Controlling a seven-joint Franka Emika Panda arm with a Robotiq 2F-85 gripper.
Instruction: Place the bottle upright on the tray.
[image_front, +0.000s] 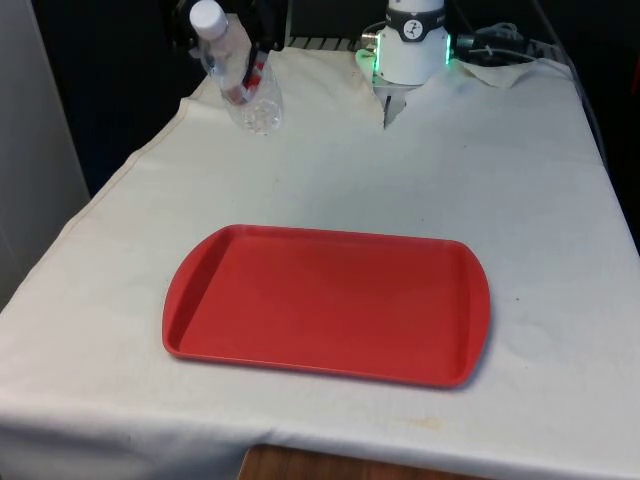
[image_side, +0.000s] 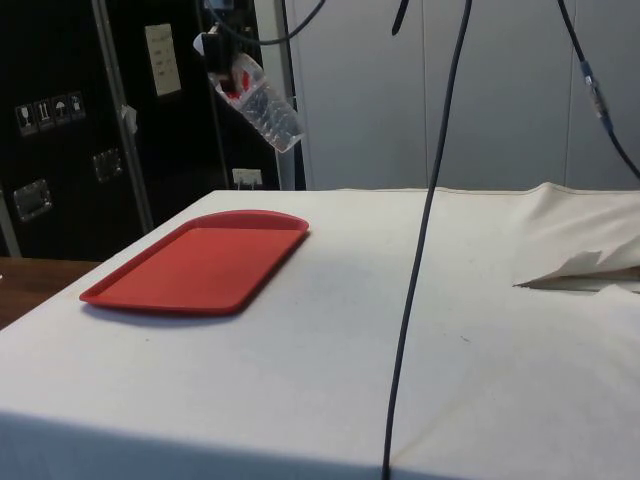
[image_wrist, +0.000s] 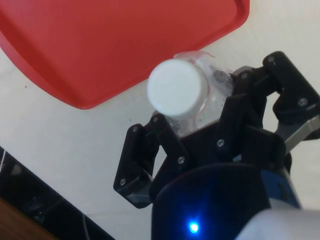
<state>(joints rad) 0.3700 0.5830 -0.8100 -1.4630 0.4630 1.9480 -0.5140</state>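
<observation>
So the tool (image_wrist: 192, 135) has the bottle (image_front: 241, 78) clamped near its neck, holding it up in the air, tilted with the white cap (image_front: 208, 17) on top. It's well apart from the red tray (image_front: 326, 304), out past the tray's far edge. The tray sits flat on the table (image_front: 520, 180).

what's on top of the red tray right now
Nothing lies on the red tray; its whole surface shows bare. The bottle, white cap on, hangs tilted in the gripper, high above the table. What lies beneath the tray is covered.
</observation>
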